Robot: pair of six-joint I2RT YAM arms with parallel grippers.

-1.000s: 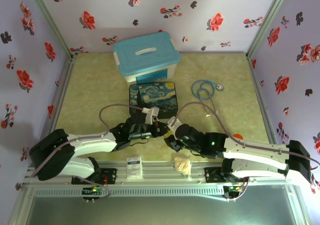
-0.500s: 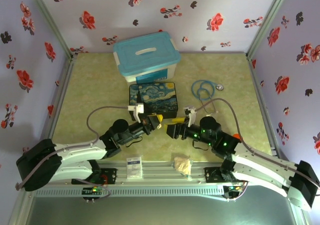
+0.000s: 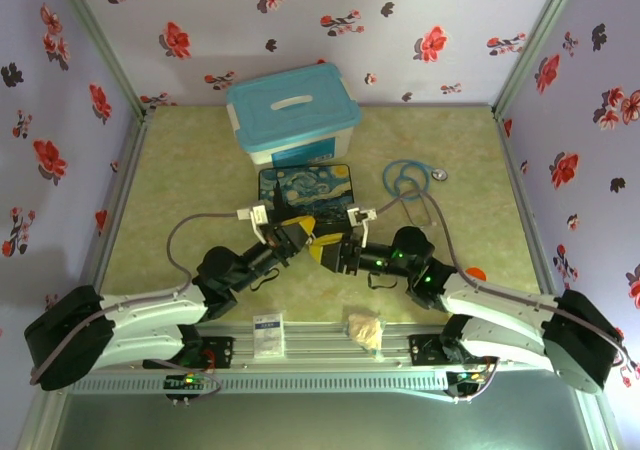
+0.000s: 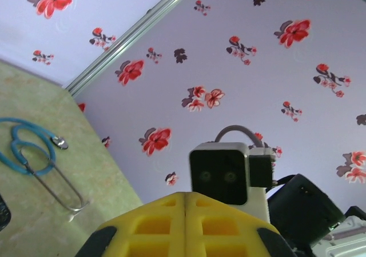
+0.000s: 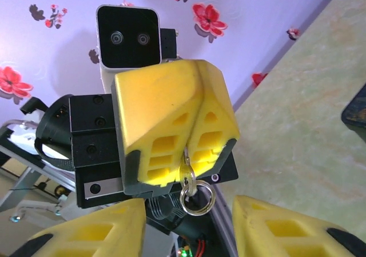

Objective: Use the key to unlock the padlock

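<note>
My left gripper (image 5: 191, 125) is shut on the key (image 5: 186, 168), a small metal key that hangs from the seam of the yellow fingers with a silver split ring (image 5: 196, 199) below it. My right gripper (image 5: 189, 234) is open, and its yellow fingers (image 5: 91, 234) stand on either side of the ring without touching it. From above, the left gripper (image 3: 298, 232) and the right gripper (image 3: 323, 252) meet tip to tip just in front of the starry box. In the left wrist view the left gripper (image 4: 186, 197) has its fingers pressed together. The padlock is out of view.
The dark starry-night box (image 3: 305, 192) lies right behind the two grippers, with a blue-lidded plastic tub (image 3: 292, 110) further back. A blue stethoscope (image 3: 405, 180) lies to the right. A white card (image 3: 268, 335) and a crumpled pale lump (image 3: 365, 328) sit at the near edge.
Both grippers have moved away from the near edge toward the starry box. They were a gap apart half a second ago and now meet tip to tip.
</note>
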